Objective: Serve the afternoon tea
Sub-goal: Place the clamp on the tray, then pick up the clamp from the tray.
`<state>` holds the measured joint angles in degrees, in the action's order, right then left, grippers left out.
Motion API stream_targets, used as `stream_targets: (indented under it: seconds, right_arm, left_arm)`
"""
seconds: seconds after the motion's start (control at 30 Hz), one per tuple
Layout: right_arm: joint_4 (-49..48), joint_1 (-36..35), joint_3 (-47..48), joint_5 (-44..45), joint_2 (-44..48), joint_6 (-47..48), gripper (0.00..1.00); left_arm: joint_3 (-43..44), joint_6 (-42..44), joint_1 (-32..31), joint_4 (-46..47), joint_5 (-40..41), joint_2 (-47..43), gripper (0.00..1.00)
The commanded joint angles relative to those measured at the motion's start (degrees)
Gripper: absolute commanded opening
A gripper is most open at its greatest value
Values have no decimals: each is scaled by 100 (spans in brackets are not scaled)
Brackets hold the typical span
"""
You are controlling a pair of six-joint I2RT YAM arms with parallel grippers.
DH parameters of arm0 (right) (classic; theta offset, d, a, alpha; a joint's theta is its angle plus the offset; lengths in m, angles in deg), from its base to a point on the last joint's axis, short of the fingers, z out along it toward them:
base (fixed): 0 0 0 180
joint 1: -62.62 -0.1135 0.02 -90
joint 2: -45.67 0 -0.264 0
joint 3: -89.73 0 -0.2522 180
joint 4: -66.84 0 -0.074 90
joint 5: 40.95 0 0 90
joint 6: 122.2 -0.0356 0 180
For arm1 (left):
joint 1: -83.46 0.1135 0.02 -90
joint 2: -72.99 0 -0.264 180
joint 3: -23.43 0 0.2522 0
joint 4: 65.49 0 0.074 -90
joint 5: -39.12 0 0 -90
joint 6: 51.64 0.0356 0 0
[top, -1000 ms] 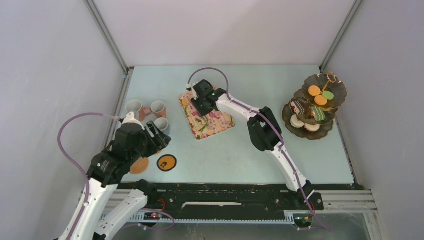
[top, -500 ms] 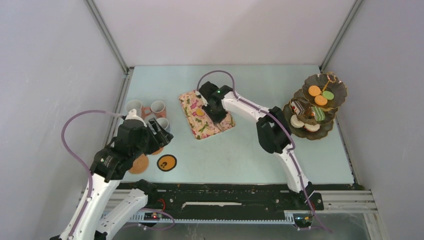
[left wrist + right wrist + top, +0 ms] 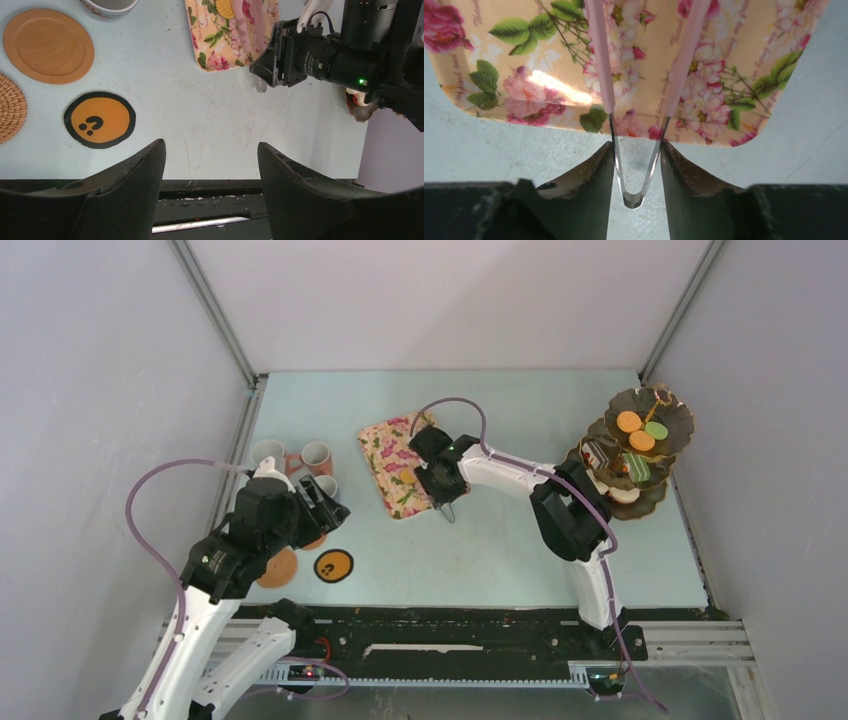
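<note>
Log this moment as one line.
left gripper: open, empty | right gripper: opening around pink tongs at hinge end | tongs arms over floral tray

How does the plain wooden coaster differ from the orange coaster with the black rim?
The wooden coaster is plain tan with a raised rim; the orange coaster has a black border and a question mark. The wooden coaster lies nearer the mug, the orange coaster nearer the table's front edge. Both are round, lie flat and carry nothing.
</note>
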<state>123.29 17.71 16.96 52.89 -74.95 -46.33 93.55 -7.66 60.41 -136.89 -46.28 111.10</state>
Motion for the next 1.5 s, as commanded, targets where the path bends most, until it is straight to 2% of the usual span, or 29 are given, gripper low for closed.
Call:
stream_targets:
  seconds: [0.0, 0.1, 0.47, 0.6, 0.8, 1.0, 1.33, 1.47]
  right_arm:
    - [-1050, 23, -158, 200, 382, 101, 46]
    - [-1137, 44, -106, 198, 353, 150, 59]
    - [-1243, 19, -38, 323, 42, 61, 68]
    - [-1432, 16, -231, 61, 32, -32, 64]
    - [-1497, -31, -557, 256, 103, -132, 62]
    - [-1649, -122, -891, 386, 242, -147, 54]
    - [-1799, -63, -932, 376, 663, -172, 42]
    - [-1762, -31, -936, 377, 892, -191, 40]
  left_arm:
    - [49, -74, 43, 92, -77, -139, 73]
    - [44, -108, 46, 74, -100, -171, 73]
    - [61, -146, 43, 79, -83, -198, 73]
    - [48, -135, 40, 41, -69, -220, 73]
    - [86, -105, 41, 35, -65, -186, 73]
    - [81, -100, 45, 58, -82, -186, 73]
    - [48, -143, 41, 67, -87, -216, 73]
    - [61, -162, 42, 74, -92, -215, 73]
